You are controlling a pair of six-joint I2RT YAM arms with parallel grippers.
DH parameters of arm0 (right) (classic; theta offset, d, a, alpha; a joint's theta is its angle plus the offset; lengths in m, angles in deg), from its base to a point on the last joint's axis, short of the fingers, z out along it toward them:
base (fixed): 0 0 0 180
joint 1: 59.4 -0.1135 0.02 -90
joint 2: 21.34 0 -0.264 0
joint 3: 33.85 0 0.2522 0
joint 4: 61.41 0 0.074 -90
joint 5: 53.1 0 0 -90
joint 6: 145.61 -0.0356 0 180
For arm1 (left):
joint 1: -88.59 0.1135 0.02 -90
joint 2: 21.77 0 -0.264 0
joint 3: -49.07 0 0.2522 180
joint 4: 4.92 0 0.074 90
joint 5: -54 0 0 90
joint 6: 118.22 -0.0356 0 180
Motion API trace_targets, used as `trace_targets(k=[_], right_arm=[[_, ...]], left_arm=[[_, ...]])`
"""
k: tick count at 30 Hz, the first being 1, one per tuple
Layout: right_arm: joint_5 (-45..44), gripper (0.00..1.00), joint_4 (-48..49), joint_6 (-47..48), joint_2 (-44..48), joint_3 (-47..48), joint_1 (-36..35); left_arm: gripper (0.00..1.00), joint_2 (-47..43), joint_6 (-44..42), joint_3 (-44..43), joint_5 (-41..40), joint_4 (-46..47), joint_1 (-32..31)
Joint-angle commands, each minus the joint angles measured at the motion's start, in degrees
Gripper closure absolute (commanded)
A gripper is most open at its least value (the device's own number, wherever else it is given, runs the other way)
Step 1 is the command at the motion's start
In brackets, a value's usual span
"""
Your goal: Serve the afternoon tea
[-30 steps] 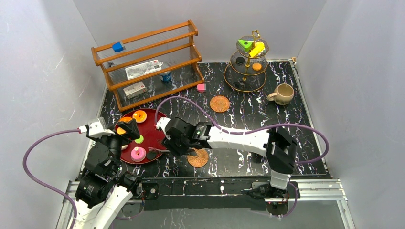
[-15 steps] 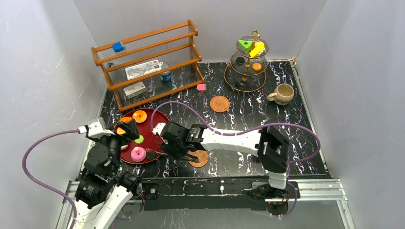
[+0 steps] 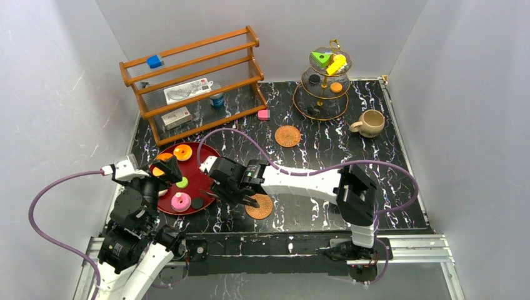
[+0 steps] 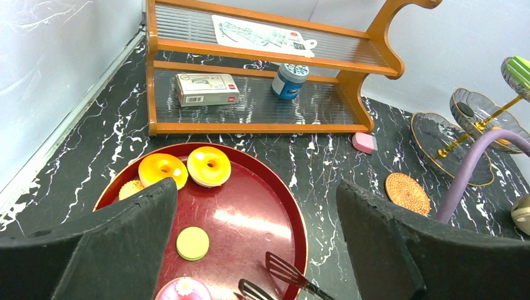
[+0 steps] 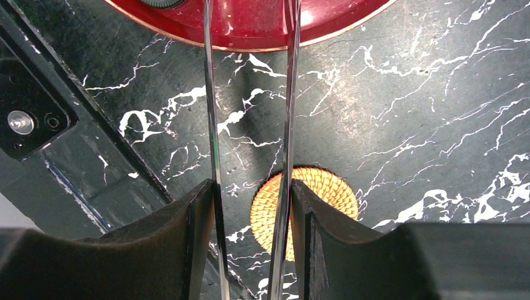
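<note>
Pinching metal tongs (image 4: 282, 269), right pincer (image 5: 252, 194), tips leftward over red tray (image 4: 250, 212); left pincer (image 4: 256, 194) spread.

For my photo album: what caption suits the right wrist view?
Right fingers squeeze metal tongs pointing over a woven coaster to the red tray.

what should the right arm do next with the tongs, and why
Probably ease the tongs across the red tray toward the pink donut, then squeeze. The right gripper is clamped on the tongs. Their tips stand apart and empty over the tray, just short of the donut.
</note>
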Motion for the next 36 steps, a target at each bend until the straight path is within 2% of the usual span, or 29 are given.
trace_targets(k=[1,12,20,29,36], right_arm=[[2.5,0.46,2.5,-0.5,2.8,2.3,-0.2],[3.4,0.47,1.5,-1.8,2.9,4.3,-0.2],[-2.5,0.47,0.4,-2.4,4.1,5.7,-0.4],[6.5,0.47,3.2,-4.0,4.8,3.9,-0.8],[6.8,0.47,2.8,-4.7,2.5,4.7,-2.9]], left_arm=[[0.06,-0.5,0.6,-0.3,-1.5,0.6,-0.2],[0.06,-0.6,0.6,-0.3,-1.6,0.6,-0.2],[0.06,-1.0,0.6,-0.3,-1.7,0.6,-0.2],[0.06,-1.2,0.6,-0.7,-2.3,0.3,-0.2],[0.06,-2.6,0.9,-0.4,-3.2,0.4,-0.2]])
